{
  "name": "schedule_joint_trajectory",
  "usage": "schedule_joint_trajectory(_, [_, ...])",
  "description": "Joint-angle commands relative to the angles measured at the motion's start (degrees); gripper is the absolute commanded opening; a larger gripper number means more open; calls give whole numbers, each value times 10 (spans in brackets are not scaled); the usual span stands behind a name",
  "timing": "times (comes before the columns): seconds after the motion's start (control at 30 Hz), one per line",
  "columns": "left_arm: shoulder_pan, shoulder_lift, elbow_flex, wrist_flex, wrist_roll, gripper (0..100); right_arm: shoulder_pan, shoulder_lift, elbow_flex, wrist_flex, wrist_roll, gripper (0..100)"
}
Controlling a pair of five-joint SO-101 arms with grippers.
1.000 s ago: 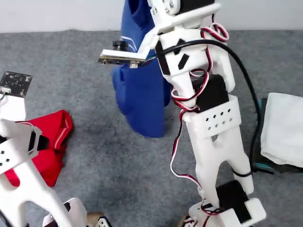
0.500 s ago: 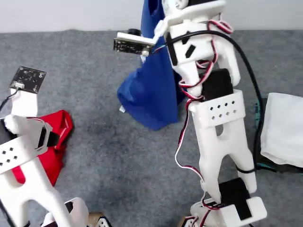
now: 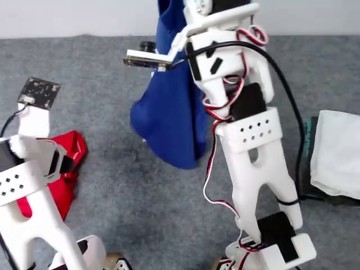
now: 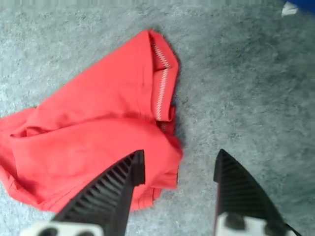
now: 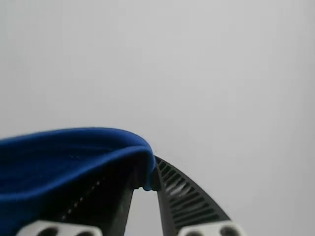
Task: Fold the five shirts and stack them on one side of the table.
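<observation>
At 12 o'clock | right gripper (image 5: 150, 179) fingers pinch hanging blue shirt (image 3: 169, 124) — thin hold, could slip | 9 o'clock: left gripper (image 4: 179, 157) fingers wide over red shirt (image 4: 88, 142).

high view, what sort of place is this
Likely a robotics test bench for laundry folding: two white robot arms at a grey felt-covered table, with a blue shirt hanging above it, a crumpled red shirt and folded white cloth to one side.
</observation>
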Motion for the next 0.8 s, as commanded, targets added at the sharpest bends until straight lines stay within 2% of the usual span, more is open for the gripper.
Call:
schedule_joint_trajectory(0.0, [37, -12, -2, 4, 4, 228, -4, -24, 34, 40, 7, 10])
schedule_joint_trajectory(0.23, [47, -12, 4, 4, 26, 228, 17, -145, 158, 267, 4, 10])
schedule_joint_trajectory(0.4, [47, -12, 28, -17, 27, 228, 36, -265, 280, 388, -40, 10])
schedule_joint_trajectory(0.6, [65, -11, 32, -56, 28, 231, 80, -404, 440, 439, -57, 10])
schedule_joint_trajectory(0.77, [127, 5, 29, -73, 45, 229, 144, -504, 544, 442, -57, 10])
